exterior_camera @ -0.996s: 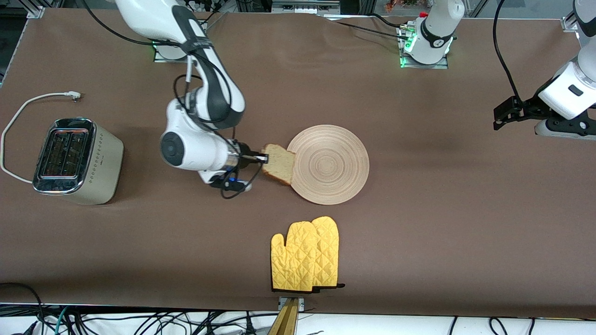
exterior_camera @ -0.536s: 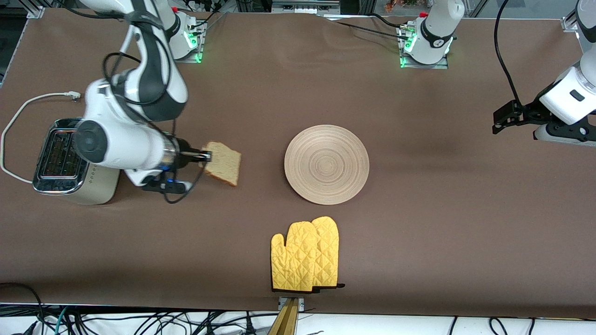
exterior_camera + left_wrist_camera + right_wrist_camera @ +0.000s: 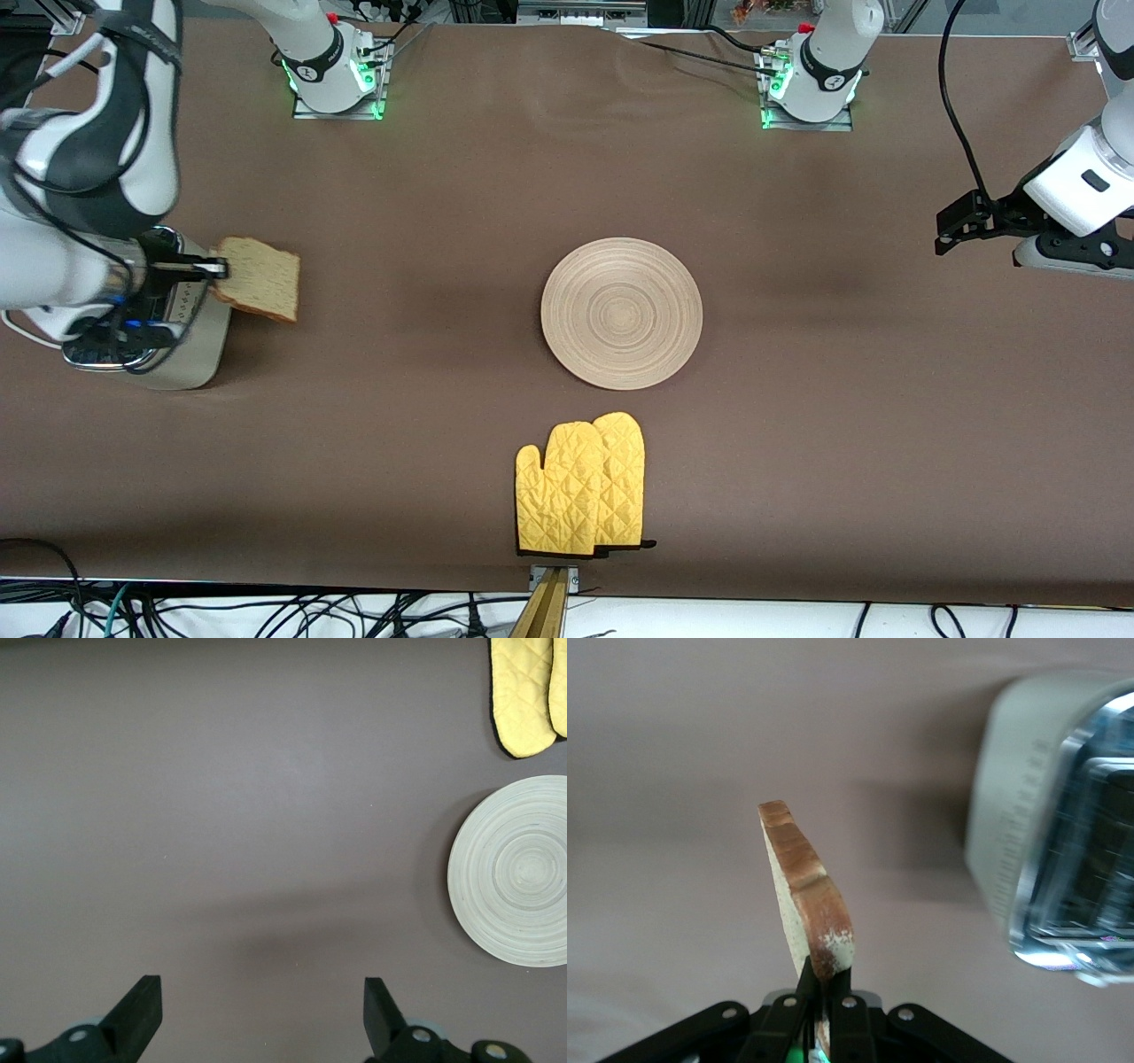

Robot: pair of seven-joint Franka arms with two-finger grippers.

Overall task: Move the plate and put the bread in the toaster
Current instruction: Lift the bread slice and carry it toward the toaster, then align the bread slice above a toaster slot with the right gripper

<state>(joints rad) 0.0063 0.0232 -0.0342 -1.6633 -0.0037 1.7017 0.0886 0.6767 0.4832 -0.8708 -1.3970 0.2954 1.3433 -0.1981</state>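
My right gripper [image 3: 215, 267] is shut on the bread [image 3: 260, 279], a brown-crusted slice held on edge in the air beside the toaster [image 3: 190, 341]; its arm covers most of the toaster. In the right wrist view the bread [image 3: 802, 895] rises from the gripper [image 3: 824, 988], with the chrome-topped toaster [image 3: 1050, 850] to one side. The plate [image 3: 621, 312], round and ring-grooved, lies at the table's middle and shows in the left wrist view [image 3: 518, 870]. My left gripper [image 3: 952, 226] is open and empty, waiting over the left arm's end of the table; its fingertips [image 3: 142, 1005] show wide apart.
A pair of yellow oven mitts [image 3: 580, 485] lies nearer the front camera than the plate, by the table's edge; it also shows in the left wrist view [image 3: 527, 691]. The toaster's white cord [image 3: 53, 195] loops at the right arm's end.
My right gripper has carried the bread from the plate's rim across the table to beside the toaster. The plate and mitts have not moved. The left arm barely shifted.
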